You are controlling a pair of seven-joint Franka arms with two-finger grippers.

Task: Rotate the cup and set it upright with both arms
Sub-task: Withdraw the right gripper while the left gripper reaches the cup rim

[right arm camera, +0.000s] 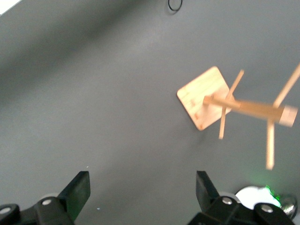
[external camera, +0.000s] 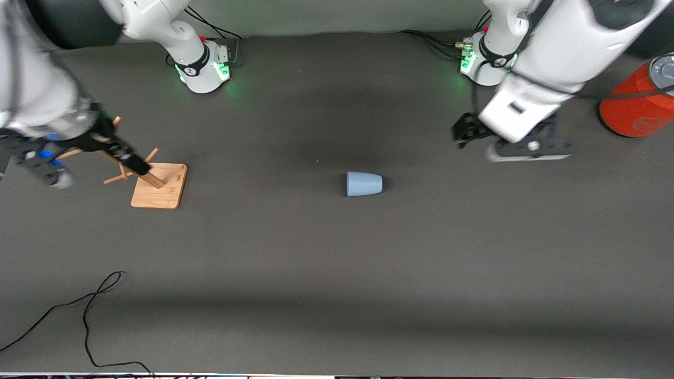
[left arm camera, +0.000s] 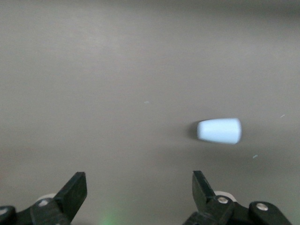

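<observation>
The light-blue cup (external camera: 363, 184) lies on its side in the middle of the dark table, its wider rim toward the right arm's end. It also shows in the left wrist view (left arm camera: 219, 131), apart from the fingers. My left gripper (external camera: 464, 133) is open and empty, up over bare table toward the left arm's end; its fingers frame bare table in the left wrist view (left arm camera: 139, 187). My right gripper (external camera: 138, 165) is open and empty, over the wooden stand; its own view (right arm camera: 143, 187) shows nothing between the fingers. The cup does not show in the right wrist view.
A wooden peg stand on a square base (external camera: 159, 186) sits toward the right arm's end, also in the right wrist view (right arm camera: 206, 96). An orange-red can with grey top (external camera: 634, 102) stands by the left arm's base. A black cable (external camera: 87, 310) lies near the front edge.
</observation>
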